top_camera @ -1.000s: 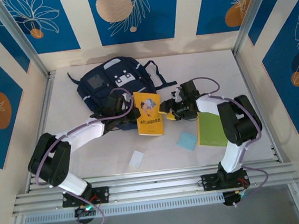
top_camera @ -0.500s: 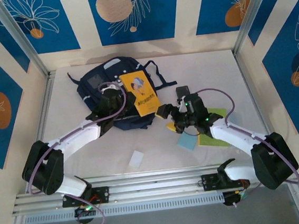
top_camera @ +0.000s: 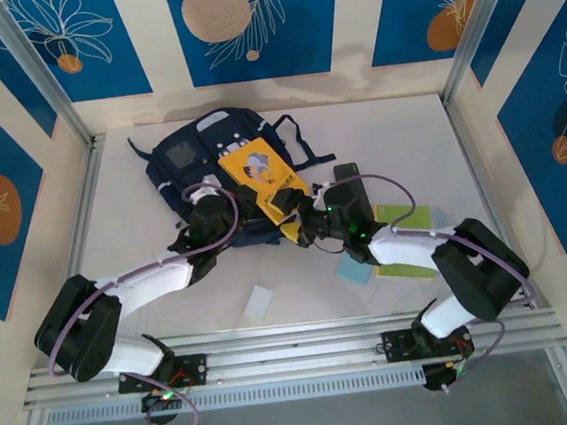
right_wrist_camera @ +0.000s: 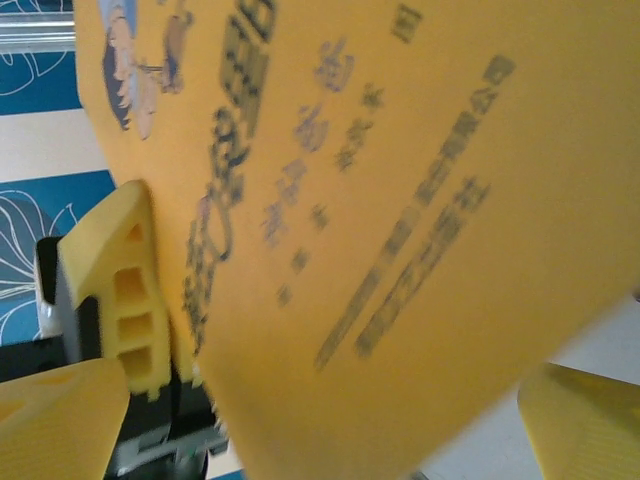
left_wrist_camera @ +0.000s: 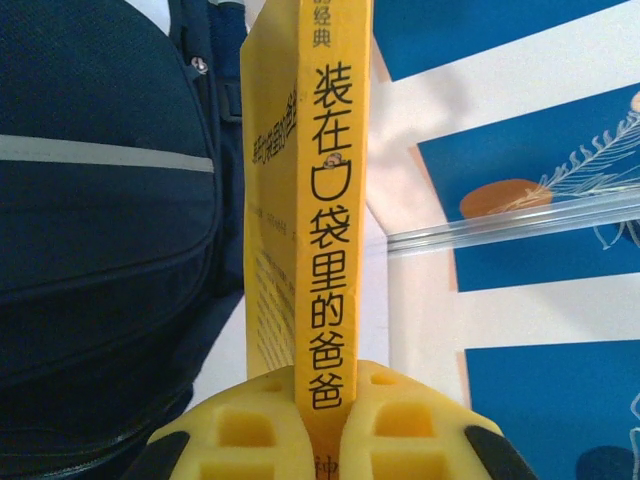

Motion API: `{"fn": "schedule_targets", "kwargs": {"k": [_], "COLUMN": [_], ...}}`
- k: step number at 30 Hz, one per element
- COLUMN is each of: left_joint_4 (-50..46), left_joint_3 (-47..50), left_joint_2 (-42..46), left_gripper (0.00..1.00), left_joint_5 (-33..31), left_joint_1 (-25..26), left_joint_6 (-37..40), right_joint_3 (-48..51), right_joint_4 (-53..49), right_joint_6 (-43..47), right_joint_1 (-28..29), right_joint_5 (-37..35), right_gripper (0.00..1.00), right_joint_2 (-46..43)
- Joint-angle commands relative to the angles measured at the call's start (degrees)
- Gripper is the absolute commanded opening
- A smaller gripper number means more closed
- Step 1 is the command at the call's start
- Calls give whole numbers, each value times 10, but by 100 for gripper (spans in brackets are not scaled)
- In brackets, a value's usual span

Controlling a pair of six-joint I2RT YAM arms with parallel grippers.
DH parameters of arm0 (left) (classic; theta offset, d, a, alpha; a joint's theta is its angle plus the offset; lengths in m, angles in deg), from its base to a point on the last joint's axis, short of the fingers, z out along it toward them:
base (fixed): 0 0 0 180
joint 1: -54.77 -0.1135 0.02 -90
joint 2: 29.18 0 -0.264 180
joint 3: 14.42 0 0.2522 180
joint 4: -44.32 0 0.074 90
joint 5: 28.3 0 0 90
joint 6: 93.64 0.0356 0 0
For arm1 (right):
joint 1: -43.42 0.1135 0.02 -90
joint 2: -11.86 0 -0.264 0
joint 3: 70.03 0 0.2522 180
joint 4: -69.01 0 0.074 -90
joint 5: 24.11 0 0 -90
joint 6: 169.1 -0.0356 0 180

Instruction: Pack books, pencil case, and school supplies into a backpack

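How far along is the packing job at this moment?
Done: nothing visibly packed. In hand: the left gripper clamps the yellow book over the backpack; the right gripper stands open around its edge. Left: green book, blue pad and white piece on the table.

White table (top_camera: 406, 130), blue patterned walls (top_camera: 286, 31)

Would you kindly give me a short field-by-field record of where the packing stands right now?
left end effector: shut on yellow book, clamped at its spine
right end effector: open, at the yellow book's lower edge
yellow book: tilted, cover up, over the backpack
green book: flat on the table, partly under the right arm
light-blue pad: on the table beside the green book
white piece: on the table, toward the near edge
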Motion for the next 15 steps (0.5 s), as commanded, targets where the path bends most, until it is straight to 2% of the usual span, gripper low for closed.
{"fn": "schedule_targets", "kwargs": {"k": [1,3,4,7,8,9,11,12,14,15], "left_joint_4": [106,94,85,60,53,48,31,23,-13,-36], "left_joint_3": [5,12,16,32,38,42,48,50,47,42], "left_joint_2": [21,30,36,56,62,67,79,83,94,99], "left_gripper": [0,0,0,0,0,0,1,10,45,58], "left_joint_5": [-16,-15,-15,-21,-23,-23,-19,-15,-2,4], "left_joint_1": [9,9,10,10,10,10,9,10,8,6], "left_joint_6": [-31,-36,-37,-37,-37,-35,-29,-21,3,20], "right_joint_3": [-17,-17,-18,-25,-28,-30,-34,-37,-43,-46], "right_joint_4": [102,113,111,78,61,50,30,20,-11,-27], "right_joint_6": [-26,-16,-10,8,13,20,38,50,72,84], "right_joint_1": [4,-4,-10,-27,-31,-35,-43,-50,-67,-77], "right_joint_5": [-6,-14,-15,-20,-24,-29,-31,-28,-19,-13], "right_gripper": [97,86,76,19,5,0,0,0,0,0], "right_joint_2": [21,22,20,6,0,-6,-19,-26,-41,-49]}}
